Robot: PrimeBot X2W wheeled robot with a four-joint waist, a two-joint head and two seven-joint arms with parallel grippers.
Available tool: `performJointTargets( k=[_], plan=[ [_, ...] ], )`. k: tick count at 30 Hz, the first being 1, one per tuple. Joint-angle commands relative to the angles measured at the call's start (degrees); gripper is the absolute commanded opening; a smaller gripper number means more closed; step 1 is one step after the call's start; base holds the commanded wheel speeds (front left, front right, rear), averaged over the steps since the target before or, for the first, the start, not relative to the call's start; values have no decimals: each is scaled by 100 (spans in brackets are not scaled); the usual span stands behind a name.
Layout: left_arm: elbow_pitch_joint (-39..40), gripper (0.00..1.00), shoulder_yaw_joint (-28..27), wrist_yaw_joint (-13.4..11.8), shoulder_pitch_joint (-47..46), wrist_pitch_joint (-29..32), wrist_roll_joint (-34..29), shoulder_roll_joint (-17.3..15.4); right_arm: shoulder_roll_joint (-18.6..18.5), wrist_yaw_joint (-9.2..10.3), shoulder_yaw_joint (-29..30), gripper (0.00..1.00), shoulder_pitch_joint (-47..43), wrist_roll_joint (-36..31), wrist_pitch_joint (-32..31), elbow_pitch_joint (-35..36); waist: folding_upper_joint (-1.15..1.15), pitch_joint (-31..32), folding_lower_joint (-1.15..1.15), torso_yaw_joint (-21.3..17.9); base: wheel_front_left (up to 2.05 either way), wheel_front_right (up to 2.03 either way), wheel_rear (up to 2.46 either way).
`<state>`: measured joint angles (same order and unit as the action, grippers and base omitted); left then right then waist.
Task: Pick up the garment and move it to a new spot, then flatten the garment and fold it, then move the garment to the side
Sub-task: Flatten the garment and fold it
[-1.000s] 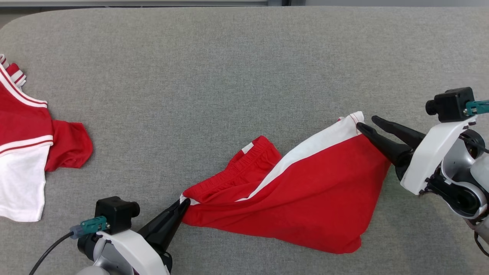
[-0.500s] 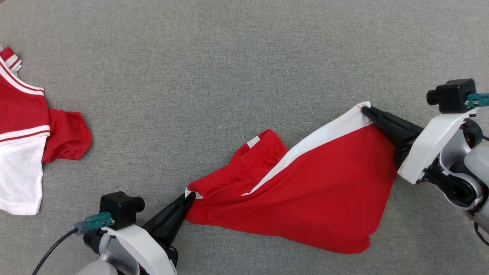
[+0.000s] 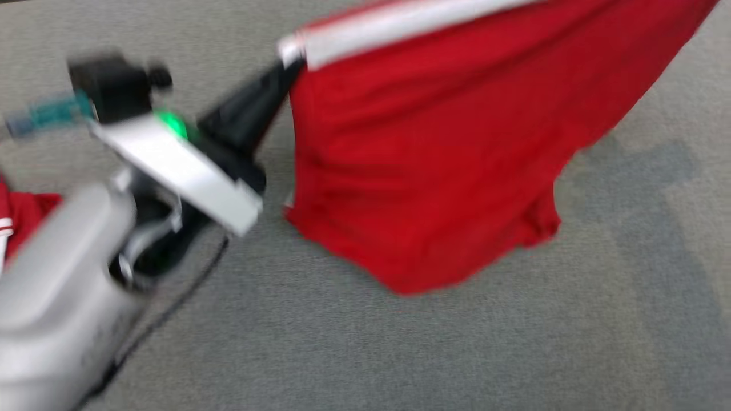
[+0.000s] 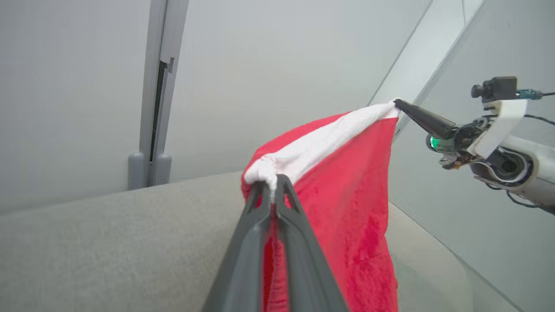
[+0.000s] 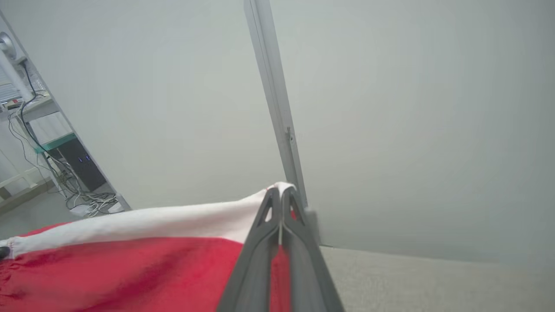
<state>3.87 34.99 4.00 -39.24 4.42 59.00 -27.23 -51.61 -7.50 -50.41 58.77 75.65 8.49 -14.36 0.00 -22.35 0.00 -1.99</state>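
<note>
Head view, blurred: the left end effector (image 3: 285,65) is clenched on the white-banded corner of the red garment (image 3: 434,160), which hangs over the grey bench (image 3: 571,342); part of another red garment (image 3: 25,214) lies at the left edge

Left wrist view: the left fingers (image 4: 251,234) pinch bunched white cloth, and the right end effector (image 4: 396,102) grasps the band's other end, the garment stretched between the two

Right wrist view: the right fingers (image 5: 260,251) are pressed together on the white corner, red cloth draping away to the left
</note>
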Motion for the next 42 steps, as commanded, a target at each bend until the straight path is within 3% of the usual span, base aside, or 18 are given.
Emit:
performJointTargets(
  k=[1,4,9,15,22,25,28,32,36,42],
  plan=[
    [-241,0,-69,67,-609,102,-78,92,-20,2,121,0,328,-113,185,-121,0,-166,0,-267,0,0,0],
    [-935,0,-192,143,-1791,42,-267,436,19,3,377,0,982,-448,496,-472,0,-302,0,-481,0,0,0],
    [-1819,0,-186,260,-3184,-547,-758,882,183,3,879,0,1761,-1076,672,-788,0,-462,0,-744,0,0,0],
    [-2214,0,177,342,-3328,-1158,-859,959,306,3,1680,0,1458,-1465,677,-369,0,-513,0,-814,0,0,0],
    [-1629,0,1459,342,-1843,-1683,-437,257,-71,3,2011,0,-650,-1446,680,518,0,-443,0,-630,0,0,0],
    [-1384,0,1989,337,-1069,-1727,-195,-260,-142,7,2532,0,-2017,-1300,681,790,0,-365,0,-523,0,0,0],
    [-1122,0,2119,336,-229,-1873,37,-529,-50,9,3148,0,-3573,-1150,684,1130,0,-275,0,-413,0,0,0],
    [-714,0,2084,232,906,-1958,-153,-766,335,9,3759,0,-5824,-1149,684,1862,0,-123,0,-320,0,0,0],
    [-471,0,1984,-24,1666,-1964,-437,-802,480,7,3911,0,-6901,-1074,626,2425,0,52,0,-290,0,0,0],
    [-180,0,1764,-147,2270,-1967,-374,-898,574,8,4619,0,-7628,-1154,501,2969,0,181,0,-199,0,0,0]
  ],
)
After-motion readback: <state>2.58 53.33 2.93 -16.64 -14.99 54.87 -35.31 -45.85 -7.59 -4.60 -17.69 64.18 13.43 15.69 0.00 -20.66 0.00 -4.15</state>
